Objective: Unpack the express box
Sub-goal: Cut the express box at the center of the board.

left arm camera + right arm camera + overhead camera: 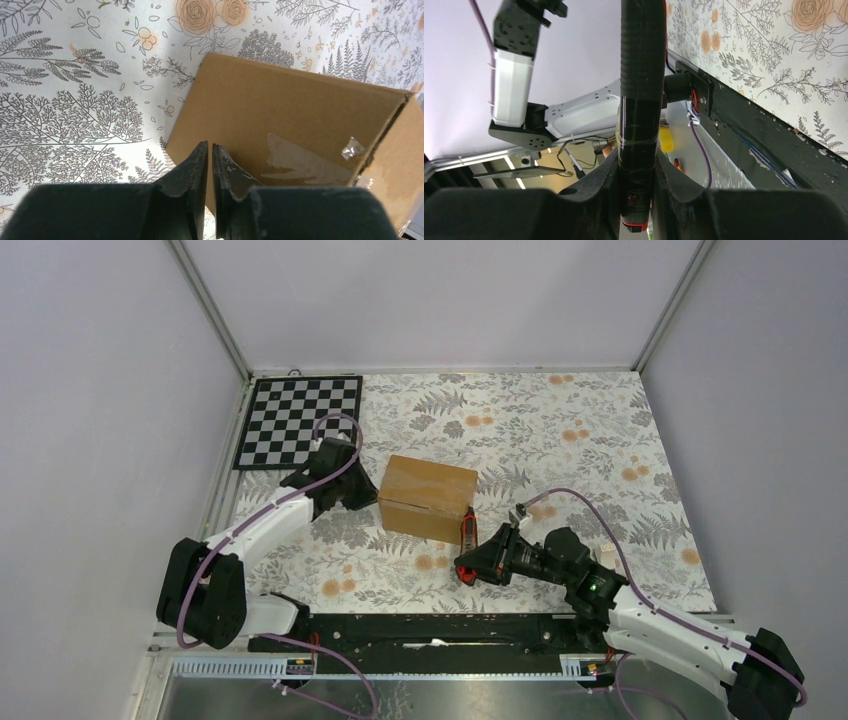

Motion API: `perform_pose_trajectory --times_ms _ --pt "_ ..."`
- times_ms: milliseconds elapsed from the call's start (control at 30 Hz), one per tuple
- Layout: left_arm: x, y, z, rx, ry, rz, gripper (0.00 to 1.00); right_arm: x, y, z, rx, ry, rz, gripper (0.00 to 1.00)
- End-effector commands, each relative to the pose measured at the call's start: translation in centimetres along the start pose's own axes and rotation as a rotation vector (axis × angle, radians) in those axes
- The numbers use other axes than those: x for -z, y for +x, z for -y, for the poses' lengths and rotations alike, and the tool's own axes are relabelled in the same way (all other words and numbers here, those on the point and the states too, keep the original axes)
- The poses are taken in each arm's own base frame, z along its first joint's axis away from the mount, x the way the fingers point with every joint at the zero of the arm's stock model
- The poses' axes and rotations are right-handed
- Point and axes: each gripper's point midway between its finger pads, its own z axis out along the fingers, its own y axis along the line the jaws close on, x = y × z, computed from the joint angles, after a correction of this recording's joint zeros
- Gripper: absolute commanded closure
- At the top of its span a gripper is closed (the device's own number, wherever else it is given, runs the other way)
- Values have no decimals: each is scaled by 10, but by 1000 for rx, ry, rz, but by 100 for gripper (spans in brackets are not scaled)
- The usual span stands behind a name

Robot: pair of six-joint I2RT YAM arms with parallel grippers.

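The express box [428, 495] is a plain brown carton lying on the flowered tablecloth mid-table. My left gripper [360, 490] is at its left end; in the left wrist view its jaws [210, 147] stand almost together with only a thin slit, nothing between them, tips over the box [290, 115]. Clear tape [300, 162] shows on that face, with a torn scrap beside a gaping edge. My right gripper [468, 565] is shut on a black, red-trimmed cutter [467, 525], which points up at the box's near right corner. The cutter [641, 100] fills the right wrist view between the fingers.
A checkerboard mat [298, 420] lies at the back left. A black rail [430, 625] runs along the near table edge between the arm bases. Grey walls close in the table on three sides.
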Motion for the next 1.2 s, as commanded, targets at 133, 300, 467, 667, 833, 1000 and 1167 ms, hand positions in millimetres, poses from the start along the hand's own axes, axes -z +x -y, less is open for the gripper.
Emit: perform_pose_trajectory --times_ms 133,300,467,667,833,1000,1167 --pt "15 -22 29 -90 66 28 83 5 30 -36 139 -102 -184 100" --pt "11 -18 26 -98 73 2 79 8 33 -48 150 -175 -199 100" --pt "17 -34 17 -88 65 21 73 5 33 -50 145 -197 -214 100" --pt "31 -67 16 -112 59 74 62 2 33 -46 135 -158 -218 100" --pt "30 -77 23 -133 62 86 57 0 34 -36 113 -133 -234 100" --pt "47 -106 34 -172 29 177 48 1 35 -34 107 -138 -242 100" --pt "70 -134 52 -207 17 256 31 2 39 -36 124 -145 -265 100"
